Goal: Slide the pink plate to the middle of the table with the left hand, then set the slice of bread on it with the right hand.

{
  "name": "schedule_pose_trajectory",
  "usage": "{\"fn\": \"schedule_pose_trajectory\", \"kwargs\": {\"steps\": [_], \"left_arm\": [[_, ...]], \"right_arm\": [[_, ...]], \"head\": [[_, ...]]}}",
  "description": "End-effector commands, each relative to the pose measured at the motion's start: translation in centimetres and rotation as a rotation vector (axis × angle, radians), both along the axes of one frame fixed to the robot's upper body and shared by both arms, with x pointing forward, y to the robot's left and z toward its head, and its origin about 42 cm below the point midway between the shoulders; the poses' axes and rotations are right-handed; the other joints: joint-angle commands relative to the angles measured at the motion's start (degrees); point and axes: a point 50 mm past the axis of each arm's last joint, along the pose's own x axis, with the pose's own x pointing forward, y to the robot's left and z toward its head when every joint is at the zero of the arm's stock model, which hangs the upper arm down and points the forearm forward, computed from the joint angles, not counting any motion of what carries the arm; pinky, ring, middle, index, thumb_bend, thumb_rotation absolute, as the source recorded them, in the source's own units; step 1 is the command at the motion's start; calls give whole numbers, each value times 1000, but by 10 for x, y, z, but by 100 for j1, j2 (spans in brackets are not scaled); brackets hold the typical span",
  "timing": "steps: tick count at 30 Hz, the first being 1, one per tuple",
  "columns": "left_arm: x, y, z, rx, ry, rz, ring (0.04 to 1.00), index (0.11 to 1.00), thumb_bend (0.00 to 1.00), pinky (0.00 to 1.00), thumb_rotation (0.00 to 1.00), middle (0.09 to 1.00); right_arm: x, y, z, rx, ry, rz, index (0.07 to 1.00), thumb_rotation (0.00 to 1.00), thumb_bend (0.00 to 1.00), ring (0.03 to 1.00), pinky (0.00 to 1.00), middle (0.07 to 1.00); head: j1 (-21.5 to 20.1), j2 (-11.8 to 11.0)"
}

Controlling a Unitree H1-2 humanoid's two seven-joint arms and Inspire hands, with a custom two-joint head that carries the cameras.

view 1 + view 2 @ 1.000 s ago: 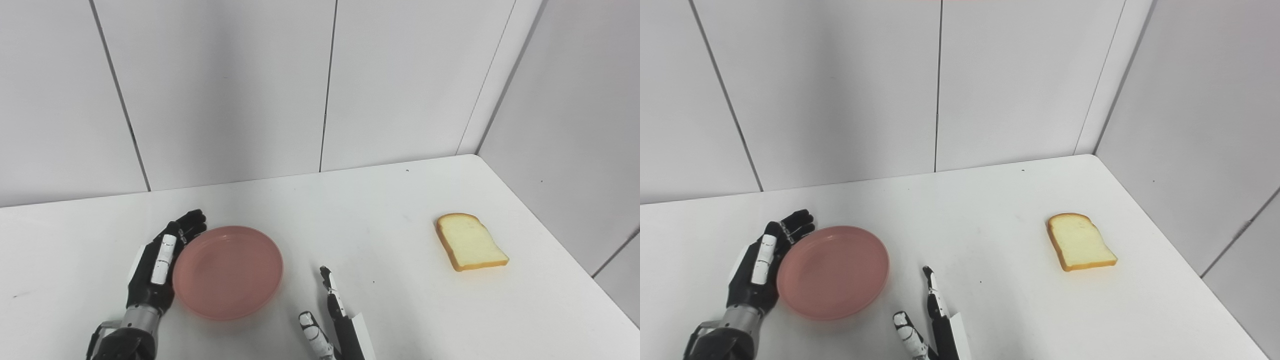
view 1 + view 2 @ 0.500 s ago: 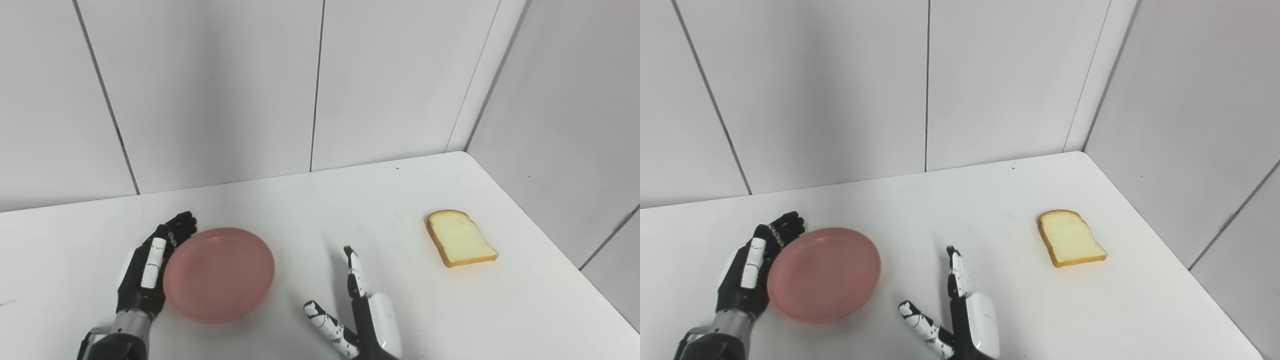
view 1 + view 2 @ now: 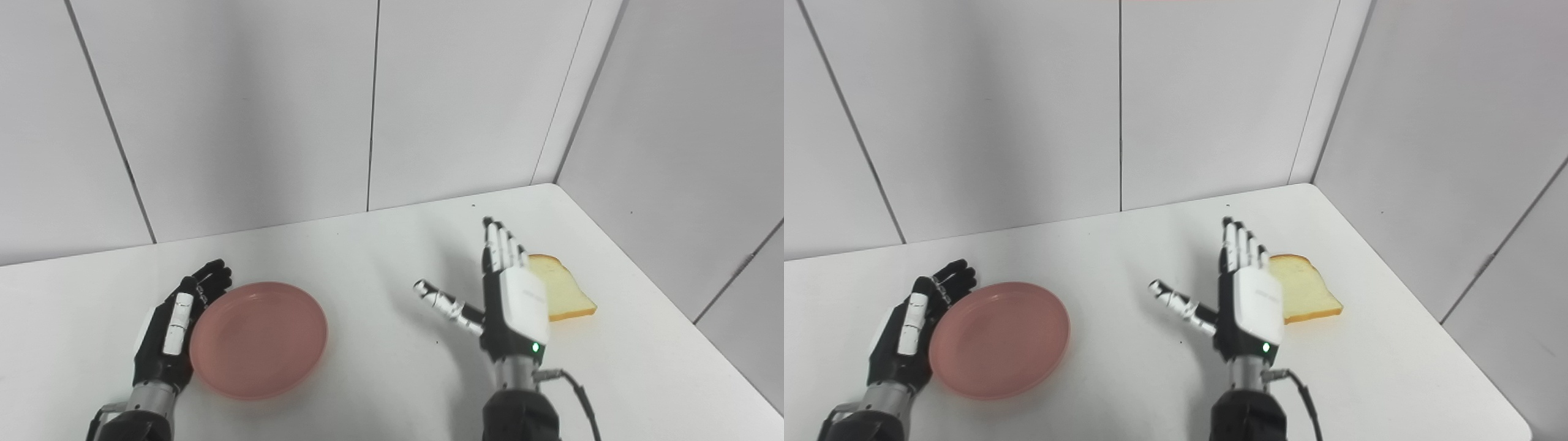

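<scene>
Toward the lower left of the frame lies the pink plate [image 3: 258, 339], a round, shallow dish of plain salmon pink with a slightly raised rim, flat on the white worktop [image 3: 380, 257]. Its surface is matte and bare. Against its left rim stands the left hand [image 3: 174, 331], black with a white strip along one finger, set on edge with the palm facing the plate and the fingers stretched out and apart, grasping nothing; whether it actually touches the rim cannot be told.

Right of centre is the slice of bread [image 3: 1304, 297], pale cream crumb with a golden-brown crust, one end rounded, lying flat near the worktop's right edge. Its left part is hidden behind the right hand [image 3: 511, 300], which is raised upright with the white back toward the camera, fingers straight and close together pointing up, thumb spread out to the left, holding nothing. A small green light shows at its wrist.

Grey wall panels fill the upper half of the frame.
</scene>
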Motion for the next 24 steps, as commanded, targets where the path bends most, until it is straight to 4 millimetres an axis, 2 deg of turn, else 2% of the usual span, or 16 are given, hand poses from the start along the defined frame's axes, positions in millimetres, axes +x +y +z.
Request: {"fn": "schedule_pose_trajectory", "kwargs": {"steps": [1, 9, 13, 17, 24], "left_arm": [[-14, -3, -27, -8, 74, -5, 830, 730, 838, 867, 862, 797], [-16, -1, -27, -13, 74, -3, 820, 723, 828, 856, 858, 792], [-17, 1, -27, -12, 76, -4, 818, 721, 811, 850, 863, 789], [-17, 3, -27, -7, 76, -6, 815, 721, 804, 849, 860, 787], [-17, 3, -25, -9, 75, -7, 806, 720, 800, 835, 857, 783]], "right_arm": [[8, -6, 11, -32, -13, -56, 1000, 883, 1000, 1000, 1000, 1000], [36, -47, 23, -54, 117, -237, 1000, 788, 1000, 1000, 1000, 1000], [49, -68, 18, -17, 159, -304, 1000, 730, 1000, 1000, 1000, 1000], [63, -91, 11, 34, 207, -362, 1000, 617, 1000, 1000, 1000, 1000], [74, -115, 6, 11, 280, -433, 1000, 533, 1000, 1000, 1000, 1000]], "head": [[10, 3], [39, 10], [59, 17], [42, 15], [43, 13]]}}
